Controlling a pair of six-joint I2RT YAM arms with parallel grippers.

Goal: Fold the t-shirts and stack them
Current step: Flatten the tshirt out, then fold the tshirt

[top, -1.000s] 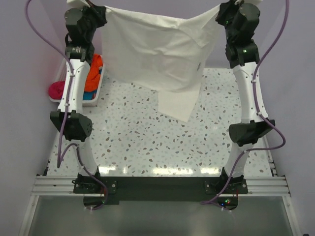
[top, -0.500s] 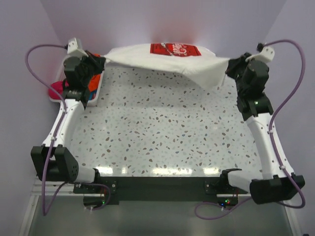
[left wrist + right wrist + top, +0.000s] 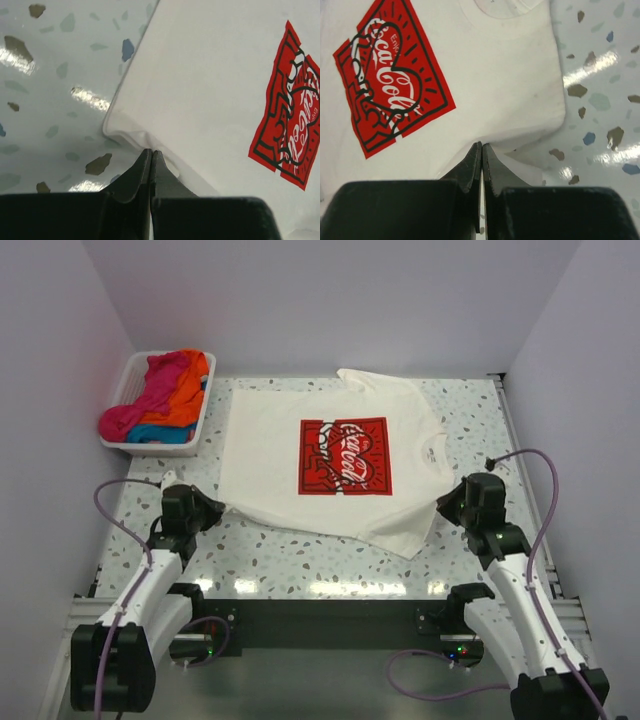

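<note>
The cream-white t-shirt (image 3: 270, 455) lies spread flat on the table, red logo (image 3: 345, 456) facing up, collar to the right. My left gripper (image 3: 207, 511) is low at the shirt's near-left corner and shut on its hem edge, as the left wrist view (image 3: 151, 151) shows, with the cloth (image 3: 210, 75) stretching away from it. My right gripper (image 3: 448, 504) is shut on the shirt's near-right edge by the shoulder; in the right wrist view (image 3: 481, 145) the cloth (image 3: 495, 60) bunches at the fingertips. Magenta-pink (image 3: 122, 422), orange (image 3: 182, 390) and blue (image 3: 150, 433) shirts lie heaped in the basket.
A white slatted basket (image 3: 150, 448) stands at the far left of the table beside the spread shirt. Lilac walls close the back and both sides. A near sleeve flap (image 3: 410, 538) lies toward the table's front edge.
Both arms swung down and back toward the near edge, pulling the shirt from hanging high at the back to lying flat on the table, logo up.
</note>
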